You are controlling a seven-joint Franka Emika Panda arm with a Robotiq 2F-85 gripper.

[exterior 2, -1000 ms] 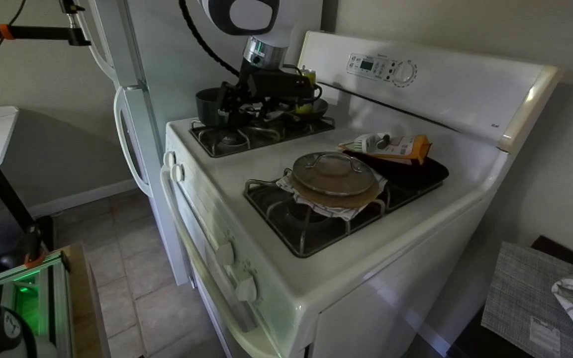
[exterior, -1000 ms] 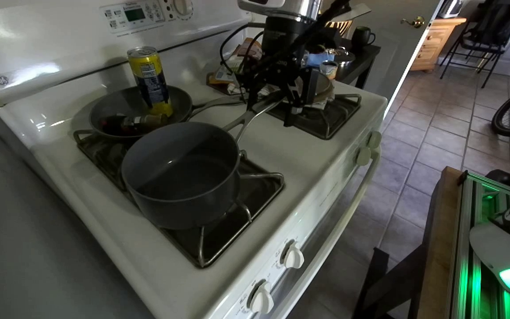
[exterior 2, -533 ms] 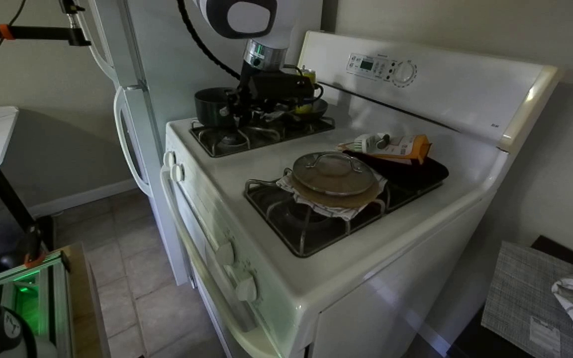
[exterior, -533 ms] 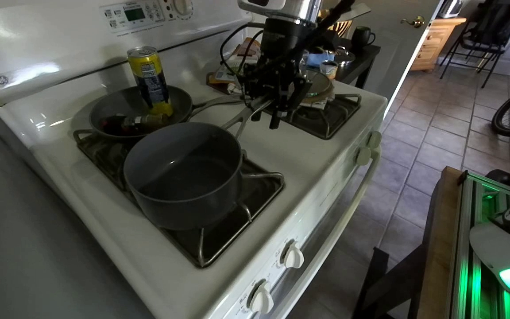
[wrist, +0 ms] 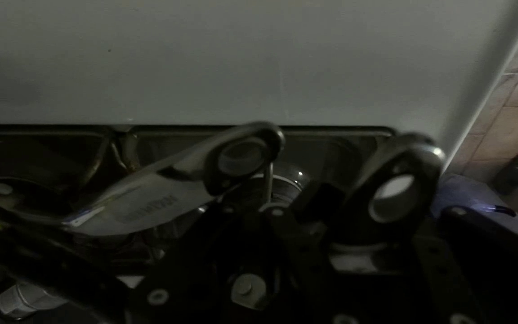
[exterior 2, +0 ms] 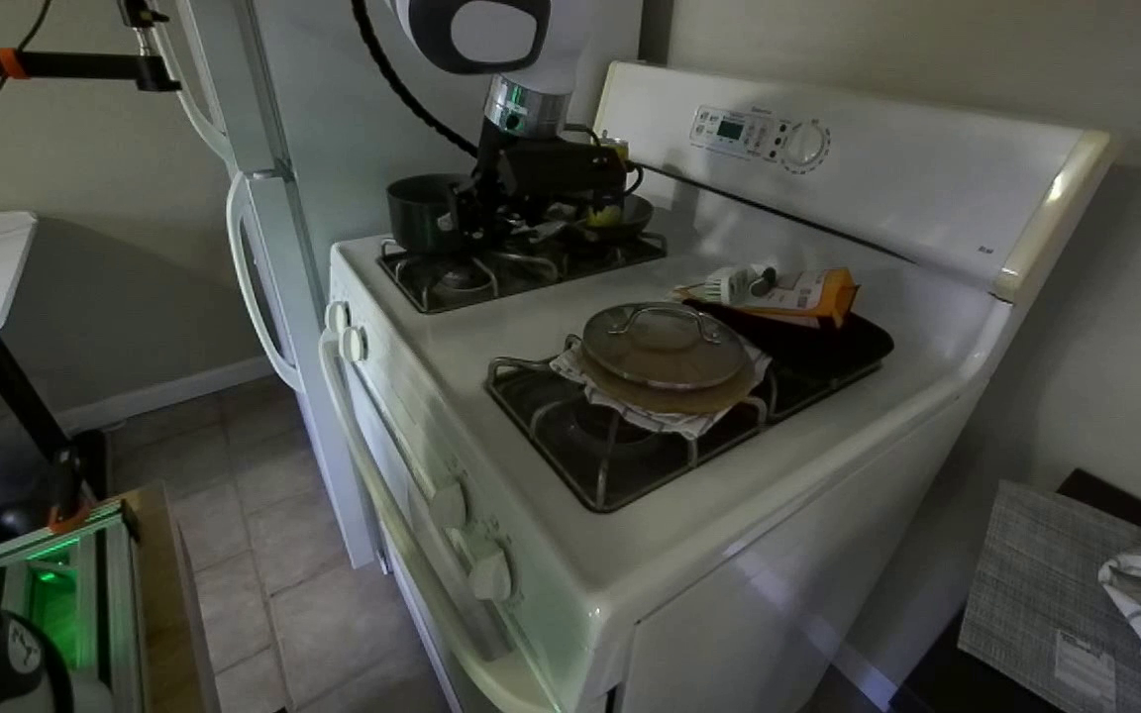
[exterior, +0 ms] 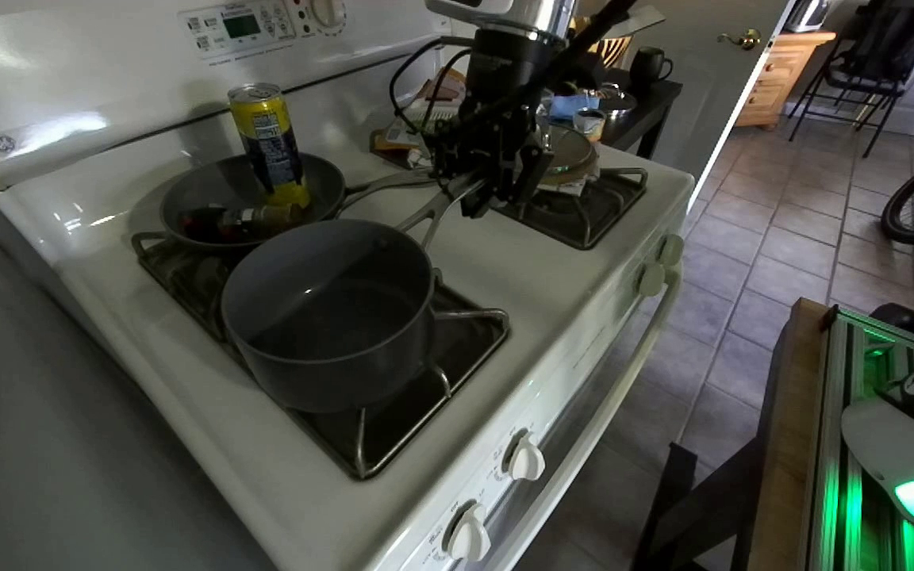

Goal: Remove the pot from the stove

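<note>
The deep grey pot (exterior: 330, 341) sits on the stove (exterior: 552, 277), its long handle (exterior: 436, 209) between the jaws of the gripper (wrist: 389, 202); from here I can't tell whether they pinch it.

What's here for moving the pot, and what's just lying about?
For the job:
deep round dark grey metal saucepan
boxy white gas stove

Just lying about:
tall yellow-and-blue metal can
shallow round grey frying pan
round greyish lid with metal handle
</note>
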